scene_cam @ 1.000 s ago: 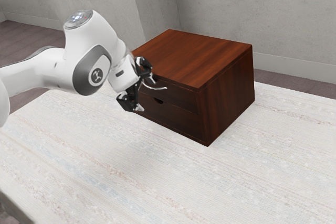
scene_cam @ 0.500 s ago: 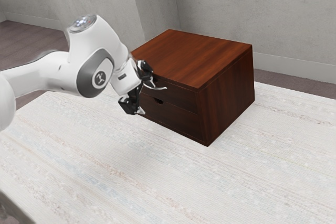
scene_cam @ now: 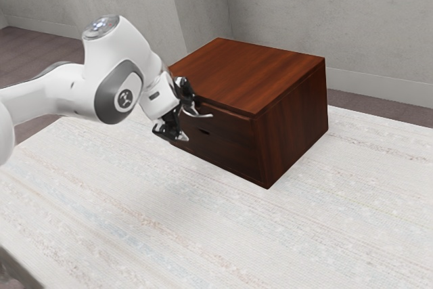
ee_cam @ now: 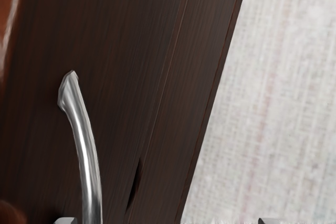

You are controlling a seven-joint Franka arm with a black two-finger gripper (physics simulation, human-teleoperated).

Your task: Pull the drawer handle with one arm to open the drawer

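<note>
A dark wooden cabinet (scene_cam: 252, 76) stands on the table with two drawers in its front. The upper drawer (scene_cam: 229, 125) carries a curved silver handle (scene_cam: 201, 114). My black gripper (scene_cam: 183, 118) is at the handle's end nearer the exterior view's left, close to the drawer front, open with its fingers above and below the bar. In the wrist view the handle (ee_cam: 84, 145) runs along the drawer front (ee_cam: 136, 66) right beside one fingertip (ee_cam: 65, 220), while the other fingertip (ee_cam: 269, 220) stands far off over the table. The upper drawer stands slightly out from the cabinet front.
The lower drawer (scene_cam: 223, 155) sits under the upper one. The pale woven tabletop (scene_cam: 203, 221) spreads wide in front of the cabinet. A grey wall (scene_cam: 325, 11) rises behind it.
My hand has moved back a little from the cabinet and slightly upward, and the fingers straddle the handle's end. The cabinet has not shifted, but the upper drawer has come out slightly.
</note>
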